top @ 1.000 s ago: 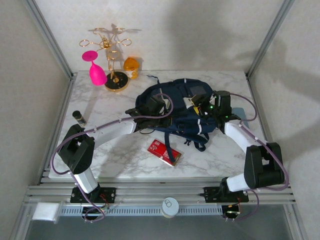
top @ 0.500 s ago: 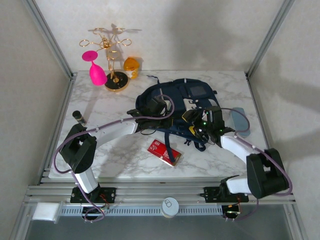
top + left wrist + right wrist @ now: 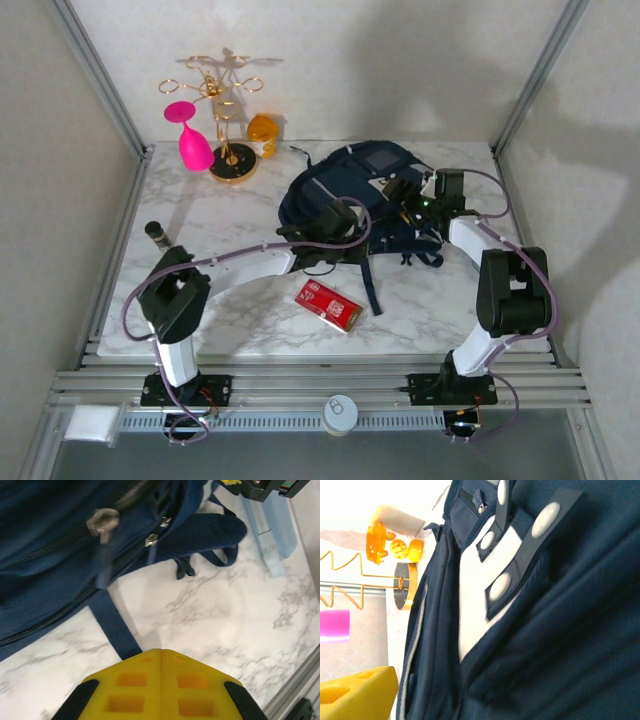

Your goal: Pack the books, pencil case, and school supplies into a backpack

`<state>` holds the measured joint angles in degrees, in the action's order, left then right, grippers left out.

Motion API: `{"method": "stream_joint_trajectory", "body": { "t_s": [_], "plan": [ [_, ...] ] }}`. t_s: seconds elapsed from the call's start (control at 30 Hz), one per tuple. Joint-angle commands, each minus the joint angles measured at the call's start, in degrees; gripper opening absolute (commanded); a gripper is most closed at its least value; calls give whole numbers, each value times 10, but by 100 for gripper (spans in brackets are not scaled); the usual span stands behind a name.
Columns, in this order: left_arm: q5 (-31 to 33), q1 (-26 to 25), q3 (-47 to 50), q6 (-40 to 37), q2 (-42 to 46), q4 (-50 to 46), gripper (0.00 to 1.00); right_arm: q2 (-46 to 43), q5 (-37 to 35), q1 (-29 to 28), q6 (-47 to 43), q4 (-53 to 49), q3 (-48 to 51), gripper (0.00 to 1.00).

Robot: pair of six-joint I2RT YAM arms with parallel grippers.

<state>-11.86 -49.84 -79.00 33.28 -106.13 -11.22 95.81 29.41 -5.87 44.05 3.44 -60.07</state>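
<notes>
1. Backpack (image 3: 350, 185) lies heaped at the back middle of the bench (image 3: 230, 300), with one arm on each side of it. Its dark strap (image 3: 370, 285) trails toward the near edge.
2. The left tool (image 3: 161, 655) sits at the backpack's near-left edge. In the left wrist view its yellow fingers (image 3: 130, 690) are pressed together with no gap between them. The strap runs in beneath them, so it cannot be told whether any fabric is pinched.
3. The right tool (image 3: 403, 195) is up against the backpack's right side. The right wrist view catches just one yellow finger (image 3: 355, 695) beside the navy fabric, so how far this tool is open cannot be told.
4. The red box (image 3: 328, 304) of school supplies lies flat on bare bench on the near side of the backpack, apart from it and just left of the strap's end. Its long axis runs diagonally, from back-left to front-right.
5. From the left tool the red box lies back toward the arm bases, with nothing between them. The right tool would have to come round the backpack and over the strap. The left arm is therefore the nearer one and would probably need its wrist turned to close across the box's short side.
6. The pencil case (image 3: 275, 527) lies on the bench off the backpack's right side, near the right arm, so it looks like that arm's pick.
</notes>
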Motion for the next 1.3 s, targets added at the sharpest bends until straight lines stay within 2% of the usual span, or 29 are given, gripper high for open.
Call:
{"method": "stream_joint_trajectory", "body": {
  "t_s": [0.0, 0.07, 0.13, 0.27, 0.37, 0.6, 0.83, 1.03, 1.27],
  "plan": [
    [52, -1, -47, 22, -23, -10, 0, -24, -25, -6, -26, -52, -12, 86],
    [81, 1, -52, 14, -20, -29, 0, -50, -22, -7, -7, -46, 22, 80],
    [106, 6, -52, 23, -14, -44, 1, -74, 10, -15, 23, -6, 66, 77],
    [119, 22, -61, 67, -8, -56, 18, -81, 48, -38, 106, 45, 103, 71],
    [135, 23, -65, 85, -12, -62, 28, -65, 45, -58, 139, 70, 104, 63],
    [125, 21, -67, 100, -20, -74, 33, -17, 13, -64, 140, 71, 68, 47],
    [119, 4, -131, 104, -66, -113, 36, -16, 31, -70, 170, 101, 60, 19],
    [102, -5, -138, 132, -91, -95, 36, -26, 38, -72, 185, 120, 74, 12],
    [129, -8, -118, 166, -96, -91, 35, -24, 39, -73, 197, 137, 85, 9]
  ]
}}
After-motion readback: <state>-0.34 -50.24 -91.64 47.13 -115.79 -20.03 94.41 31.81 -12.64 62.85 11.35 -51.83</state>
